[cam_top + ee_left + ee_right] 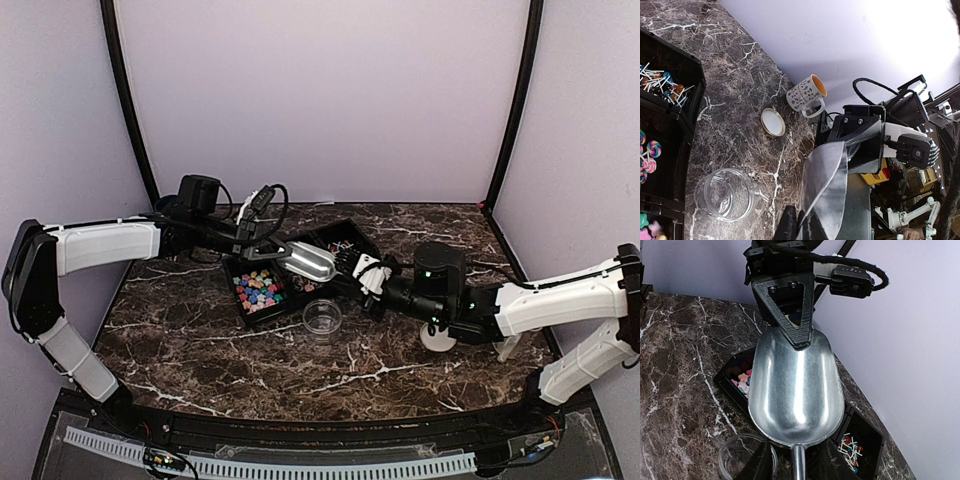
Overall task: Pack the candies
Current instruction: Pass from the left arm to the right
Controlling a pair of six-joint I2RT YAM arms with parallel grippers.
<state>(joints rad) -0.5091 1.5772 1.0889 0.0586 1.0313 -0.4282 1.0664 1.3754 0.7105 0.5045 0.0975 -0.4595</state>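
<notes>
The candies (260, 288) are small bright blue, pink, yellow and green sweets in the left compartment of a black tray (232, 270). They also show in the right wrist view (742, 380) and the left wrist view (649, 223). An empty silver scoop (308, 262) hangs over the tray. My left gripper (270, 248) is shut on the scoop's front rim (827, 180). My right gripper (795, 462) is open, its fingers (758, 464) on either side of the scoop's handle (799, 462) without touching it. A clear empty jar (322, 318) stands in front of the tray.
Lollipops (345, 245) lie in the tray's right compartments, also seen from the right wrist (852, 447). A round tan lid (773, 122) and a patterned mug (807, 95) sit on the marble top right of the jar (725, 194). Walls close the back and sides.
</notes>
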